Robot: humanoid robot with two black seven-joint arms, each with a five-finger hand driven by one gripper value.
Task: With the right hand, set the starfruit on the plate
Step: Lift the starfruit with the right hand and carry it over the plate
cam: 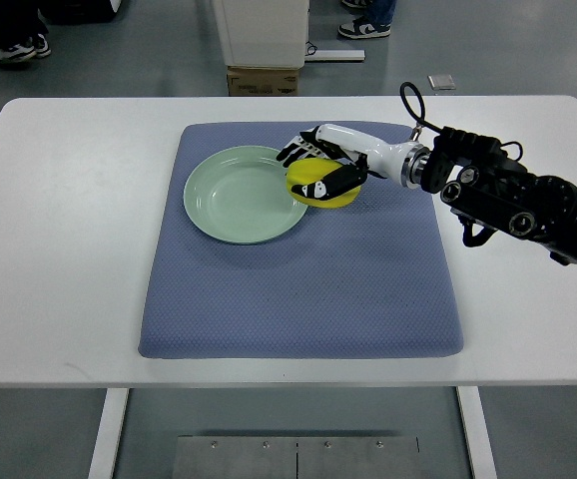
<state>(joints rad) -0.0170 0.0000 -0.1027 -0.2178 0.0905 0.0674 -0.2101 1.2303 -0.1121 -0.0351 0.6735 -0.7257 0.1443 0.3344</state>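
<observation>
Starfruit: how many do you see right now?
1. The starfruit is gripped in the right hand, at the right rim of the plate. Nothing suggests another is hidden.

A white bench (69,249) is seen from above, covered in the middle by a blue-grey mat (298,289). A pale green plate (241,195) is laid on the mat's upper left part. The right robot hand (325,165) is reached in from the right edge on a black arm, and its fingers are curled around a yellow starfruit (318,190). The starfruit is held just beside the plate's right rim, overlapping its edge. A cardboard box (264,80) is seen on the floor beyond the bench, and shoes of persons (14,50) are visible at the top.
</observation>
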